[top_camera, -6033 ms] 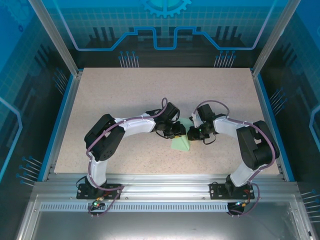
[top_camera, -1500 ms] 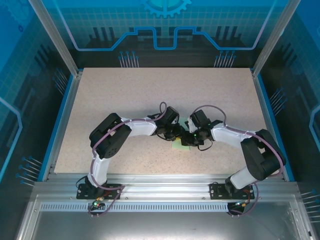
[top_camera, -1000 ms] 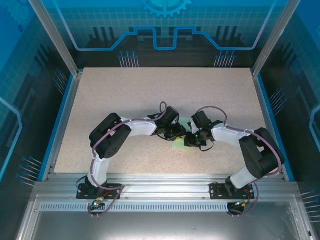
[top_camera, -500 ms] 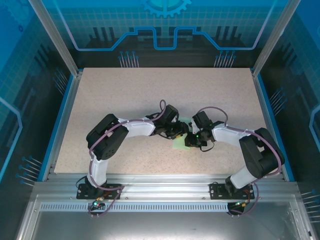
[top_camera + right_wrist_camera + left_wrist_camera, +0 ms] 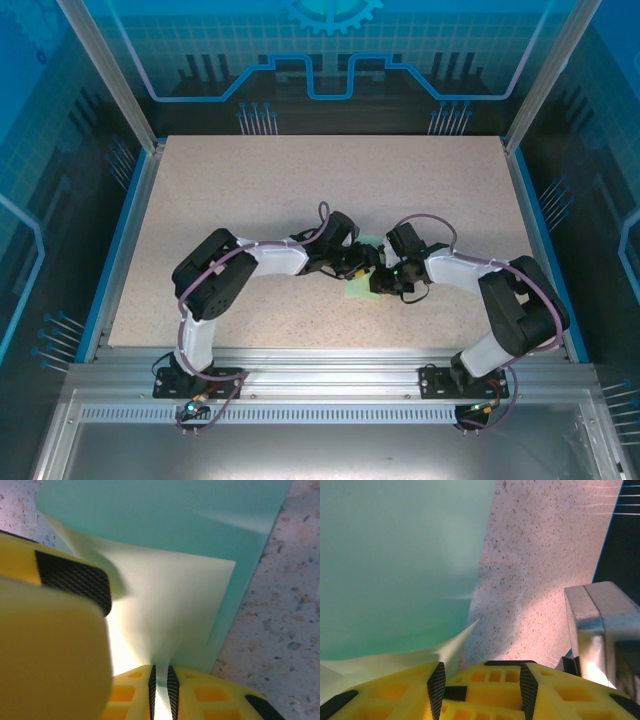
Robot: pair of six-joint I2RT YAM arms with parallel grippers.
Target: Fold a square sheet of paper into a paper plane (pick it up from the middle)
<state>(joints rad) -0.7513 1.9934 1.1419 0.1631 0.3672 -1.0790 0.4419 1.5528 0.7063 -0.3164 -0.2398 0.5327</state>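
My right hand [image 5: 160,682] pinches the partly folded mint-green sheet of paper [image 5: 165,525] at the middle of the bench [image 5: 300,190]; my left hand [image 5: 482,680], jaws parted and empty, sits at its edge.

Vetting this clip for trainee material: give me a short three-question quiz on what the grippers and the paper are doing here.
1. True or false: the right gripper pinches the paper between its pads.
2. The left gripper has its jaws: A) shut on the paper, B) apart, C) shut on nothing.
3. Fill in: the flat part of the paper lies on the speckled ____.
Key: 1 true; 2 B; 3 table.
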